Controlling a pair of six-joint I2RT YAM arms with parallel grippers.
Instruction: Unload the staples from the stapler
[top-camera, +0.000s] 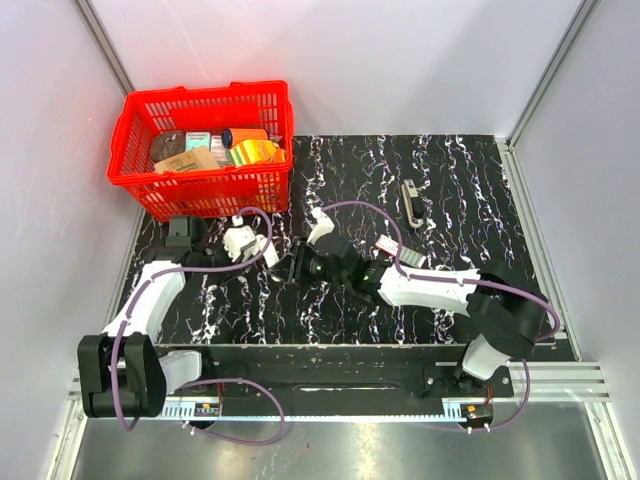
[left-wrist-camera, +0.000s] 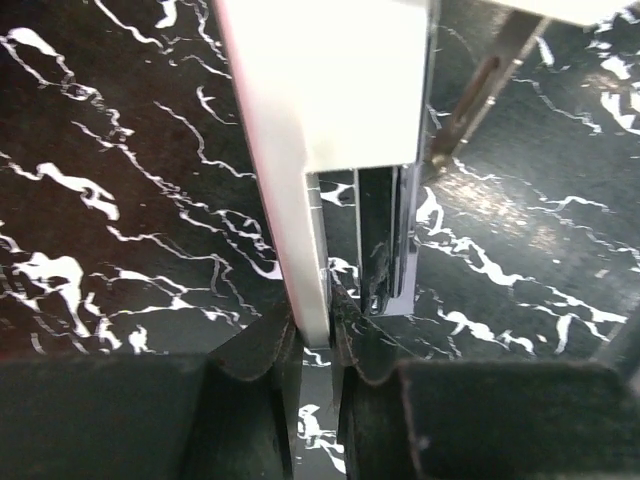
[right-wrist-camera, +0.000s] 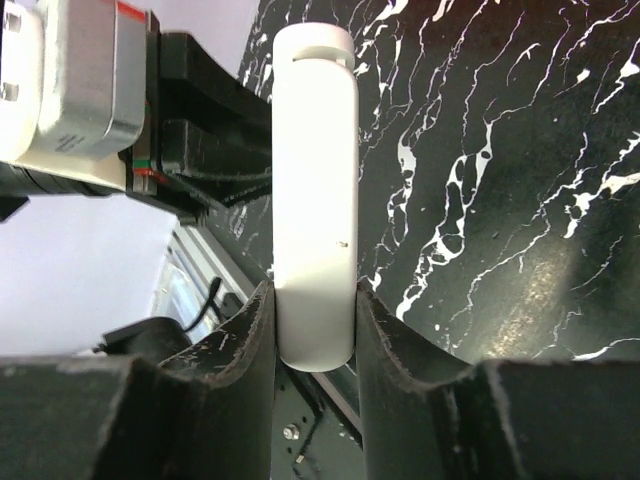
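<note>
1. Clamping is applied to the stapler (right-wrist-camera: 313, 190) by both arms. It is held over the black marbled mat (top-camera: 470, 190), left of centre. Whether it touches the mat cannot be told.
2. The right gripper (right-wrist-camera: 315, 298) is closed on the rounded end of the white casing, with one finger pressed against each long side.
3. The left gripper (left-wrist-camera: 315, 325) is pinched fully onto the thin lower edge of the white part. The silvery channel with its dark insert is seen just beside that edge, outside the fingers.
4. The red basket (top-camera: 215, 195) is set in the far-left corner, with its front wall near the left wrist.
5. A slim metallic object (top-camera: 411, 203) lies well apart, right of centre; it cannot be identified.
6. Open mat is available to the right, up to the enclosure walls. The near edge is bounded by the mounting rail (top-camera: 570, 372).
</note>
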